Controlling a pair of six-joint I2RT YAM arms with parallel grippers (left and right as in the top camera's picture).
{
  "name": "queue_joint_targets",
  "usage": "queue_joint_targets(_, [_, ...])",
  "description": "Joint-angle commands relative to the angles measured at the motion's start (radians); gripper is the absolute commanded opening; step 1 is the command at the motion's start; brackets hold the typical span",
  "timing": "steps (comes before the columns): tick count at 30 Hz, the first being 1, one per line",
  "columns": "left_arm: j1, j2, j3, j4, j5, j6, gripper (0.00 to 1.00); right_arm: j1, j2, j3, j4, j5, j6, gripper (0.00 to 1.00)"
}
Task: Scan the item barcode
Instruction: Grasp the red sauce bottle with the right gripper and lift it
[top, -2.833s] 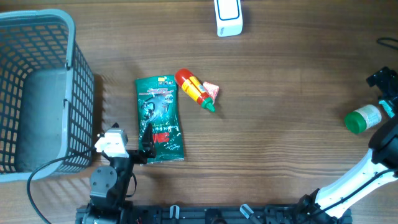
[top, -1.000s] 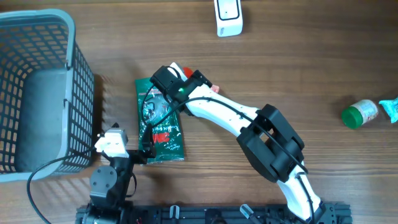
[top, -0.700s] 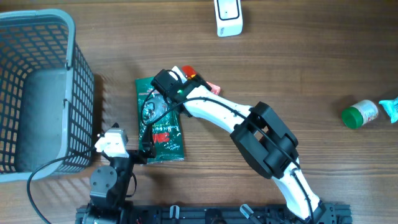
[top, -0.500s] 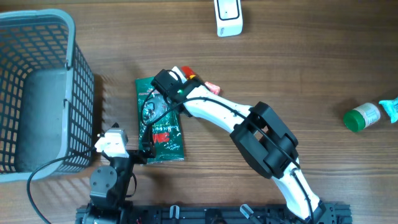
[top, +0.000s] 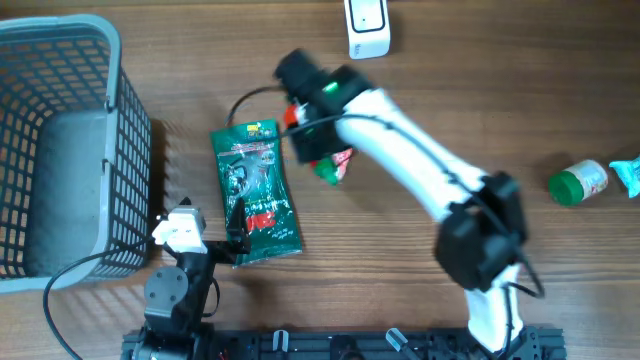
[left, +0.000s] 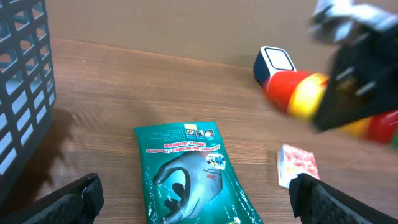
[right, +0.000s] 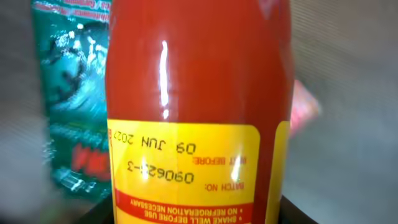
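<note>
Sauce bottle (right: 199, 74), red with a yellow label and a green cap, sits in the grip of the right pincer (top: 310, 136), whose black fingers are closed across its body. From overhead it lies slantwise, red end toward the upper left and green cap toward the lower right, over the middle of the table (top: 450, 90). It is just right of the top of a green glove packet (top: 255, 190) and partly over a small pink sachet (top: 344, 156). The left wrist view shows the bottle blurred and seemingly lifted clear of the wood, with the white scanner (top: 367, 26) standing behind it near the far edge of the table. The bottle and the scanner are apart. The right wrist camera is filled by the bottle: the yellow label faces the lens upside down, with a printed date and batch line on it. No barcode can be made out on that side. The glove packet shows blurred to the left of the bottle there, and the sachet to the right.

The left pincer (left: 196, 186) is spread wide and holds nothing, its fingers well above the table by the near end of the glove packet. A grey basket (top: 115, 60) stands at the left edge of the table. A small bottle with a green cap (top: 578, 185) lies well off to the right.
</note>
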Motion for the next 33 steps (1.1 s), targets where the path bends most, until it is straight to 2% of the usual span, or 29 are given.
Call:
queue_joint_targets(1, [0.004, -0.004, -0.004, 0.001, 0.008, 0.019, 1.0, -0.115, -0.053, 0.024, -0.109, -0.266, 0.055, 0.34])
queue_joint_targets(5, [0.004, -0.004, -0.004, 0.001, 0.008, 0.019, 1.0, -0.219, -0.053, 0.024, -0.317, -0.392, 0.058, 0.33])
queue_joint_targets(7, [0.004, -0.004, -0.004, 0.001, 0.008, 0.019, 1.0, -0.251, -0.053, 0.024, -0.399, -0.413, 0.149, 0.33])
queue_joint_targets(11, [0.004, -0.004, -0.004, 0.001, 0.008, 0.019, 1.0, -0.271, -0.052, 0.022, -0.396, -0.529, 0.246, 0.3])
queue_joint_targets(12, [0.004, -0.004, -0.004, 0.001, 0.008, 0.019, 1.0, -0.27, -0.052, 0.022, -0.396, -0.528, 0.291, 0.24])
queue_joint_targets(13, [0.004, -0.004, -0.004, 0.001, 0.008, 0.019, 1.0, -0.27, -0.052, 0.021, -0.397, -0.528, 0.336, 0.24])
queue_joint_targets(15, [0.004, -0.004, -0.004, 0.001, 0.008, 0.019, 1.0, -0.27, -0.052, 0.019, -0.396, -0.527, 0.457, 0.24])
queue_joint_targets(16, [0.004, -0.004, -0.004, 0.001, 0.008, 0.019, 1.0, -0.27, -0.052, 0.018, -0.396, -0.527, 0.513, 0.28])
queue_joint_targets(17, [0.004, -0.004, -0.004, 0.001, 0.008, 0.019, 1.0, -0.27, -0.052, 0.016, -0.396, -0.527, 0.597, 0.34])
queue_joint_targets(21, [0.004, -0.004, -0.004, 0.001, 0.008, 0.019, 1.0, -0.271, -0.052, 0.003, -0.391, -0.519, 0.989, 0.46])
queue_joint_targets(23, [0.004, -0.004, -0.004, 0.001, 0.008, 0.019, 1.0, -0.271, -0.052, -0.003, -0.382, -0.52, 1.129, 0.48])
queue_joint_targets(27, [0.004, -0.004, -0.004, 0.001, 0.008, 0.019, 1.0, -0.275, -0.052, -0.019, -0.282, -0.498, 1.411, 0.47])
queue_joint_targets(29, [0.004, -0.004, -0.004, 0.001, 0.008, 0.019, 1.0, -0.274, -0.052, -0.044, -0.159, -0.496, 1.516, 0.44])
queue_joint_targets(32, [0.004, -0.004, -0.004, 0.001, 0.008, 0.019, 1.0, -0.274, -0.052, -0.108, 0.01, -0.494, 1.541, 0.39])
queue_joint_targets(33, [0.004, -0.004, -0.004, 0.001, 0.008, 0.019, 1.0, -0.276, -0.052, -0.164, 0.097, -0.5, 1.559, 0.41])
